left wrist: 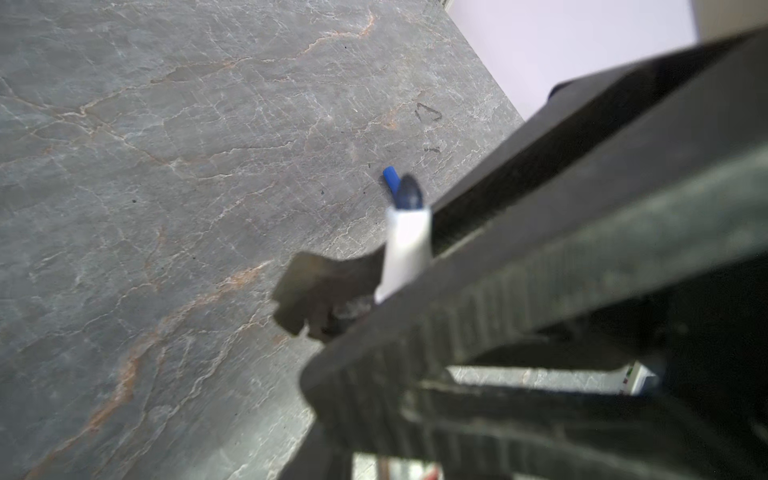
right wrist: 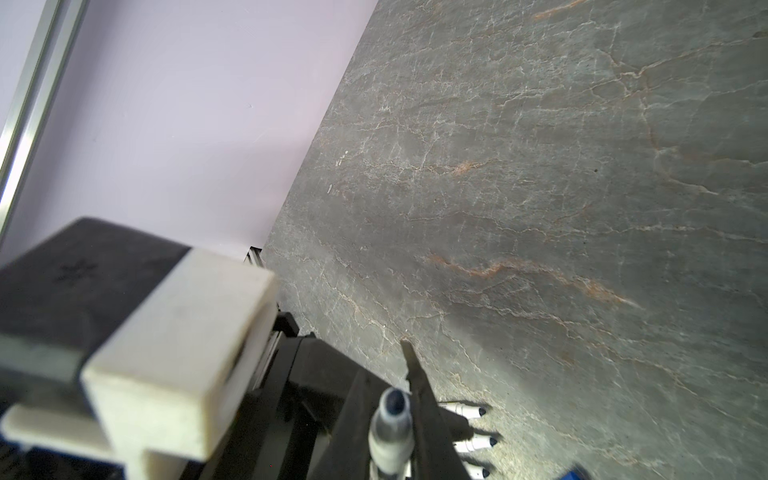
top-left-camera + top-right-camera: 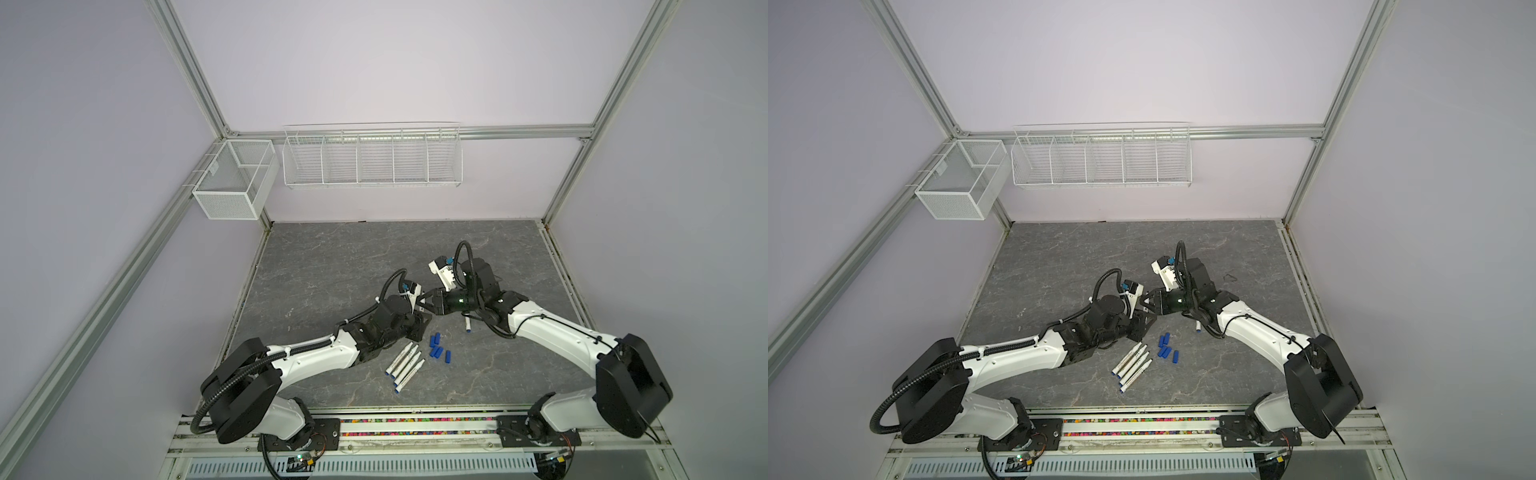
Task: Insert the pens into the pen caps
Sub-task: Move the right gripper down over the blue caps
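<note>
Right gripper clamped narrow on one pen, dark nib poking clear past jaws, likely so tip is free to enter cap. Left gripper tip-to-tip with it; jaw gap cannot tell. Four pens in row on table; pen caps loose at their 2 o'clock, probably within easy reach for left arm. Lone pen at caps' 2 o'clock. Barrel print too small to read.

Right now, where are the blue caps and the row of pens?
blue caps [image 3: 435, 352]: in a top view, on a cap mid-cluster.
row of pens [image 3: 404, 361]: in a top view, on a middle pen's barrel.
</note>
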Robot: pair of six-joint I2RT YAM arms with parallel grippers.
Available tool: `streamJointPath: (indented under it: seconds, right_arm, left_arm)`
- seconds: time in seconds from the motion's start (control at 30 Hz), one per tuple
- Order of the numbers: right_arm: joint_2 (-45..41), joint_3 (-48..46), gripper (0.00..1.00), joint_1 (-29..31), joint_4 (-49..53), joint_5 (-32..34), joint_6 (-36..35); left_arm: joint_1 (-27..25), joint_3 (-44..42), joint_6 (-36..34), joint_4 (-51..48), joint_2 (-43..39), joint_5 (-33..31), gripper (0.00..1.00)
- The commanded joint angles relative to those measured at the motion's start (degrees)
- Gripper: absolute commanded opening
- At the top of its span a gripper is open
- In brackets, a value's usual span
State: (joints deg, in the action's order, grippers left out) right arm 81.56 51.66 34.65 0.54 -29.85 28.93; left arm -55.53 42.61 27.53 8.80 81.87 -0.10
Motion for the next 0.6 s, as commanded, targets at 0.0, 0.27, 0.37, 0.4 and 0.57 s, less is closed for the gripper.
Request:
streamJointPath:
  seconds: [0.0,0.27,0.37,0.4,0.57]
  right_arm:
    - [-1.13,-0.41,0.08,0.05,0.33,-0.01,-0.50]
    - [-2.46,0.02,0.31,-0.74,5.76,3.54,-2.89]
    - [-4.72,-0.50,0.49,-0.33,12.02,8.12,-5.74]
    - [-5.38,-0.72,0.50,-0.04,14.39,10.45,-6.80]
    - [-7.84,-4.44,0.51,2.60,25.76,20.92,-9.89]
  left_arm:
    - [-0.20,0.99,-0.55,0.03,-0.07,0.10,0.17]
    - [-0.20,-0.95,0.24,-0.08,-2.56,-2.40,0.00]
    - [-0.20,-0.86,1.66,-2.72,-2.76,-6.72,0.00]
    - [-0.20,-0.86,2.64,-3.47,-2.59,-8.56,0.00]
    - [0.07,-1.04,5.80,-6.05,-2.69,-17.01,0.00]
